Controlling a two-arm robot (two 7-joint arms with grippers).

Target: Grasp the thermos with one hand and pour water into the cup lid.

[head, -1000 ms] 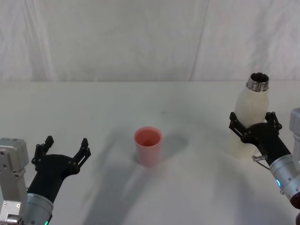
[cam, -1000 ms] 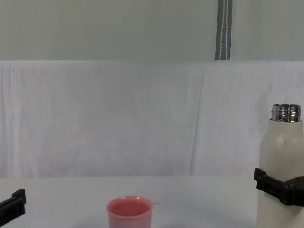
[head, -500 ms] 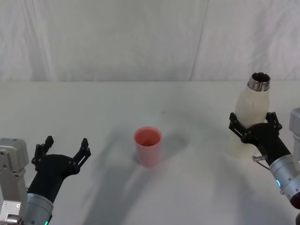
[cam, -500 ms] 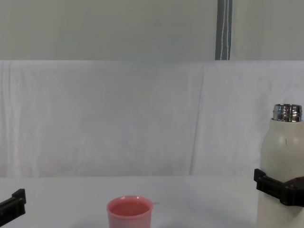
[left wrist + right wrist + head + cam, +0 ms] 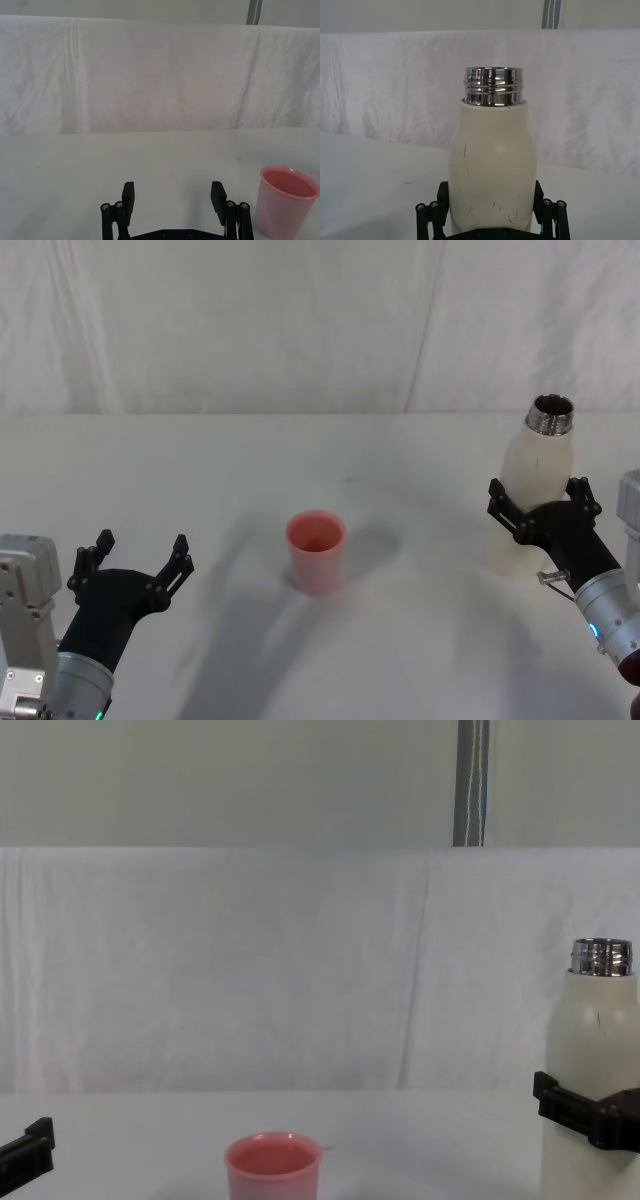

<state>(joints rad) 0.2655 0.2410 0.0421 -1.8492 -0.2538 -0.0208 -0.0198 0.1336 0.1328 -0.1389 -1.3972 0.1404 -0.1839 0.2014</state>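
While open around thermos (image 5: 535, 480), right gripper (image 5: 543, 508) well apart from cup (image 5: 317, 551); left gripper (image 5: 135, 562) spread wide near cup.

You've got the cup lid (image 5: 317, 551) upright mid-table (image 5: 250, 460), the thermos (image 5: 532, 490) upright well to its right and slightly farther back. Your right gripper (image 5: 543, 502) sits around the thermos body, fingers on either side. Your left gripper (image 5: 135, 560) hovers near left, apart from the cup lid.

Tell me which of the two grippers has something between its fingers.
The right gripper: its fingers straddle the cream-white thermos. The left gripper is open around nothing, left of the pink cup lid.
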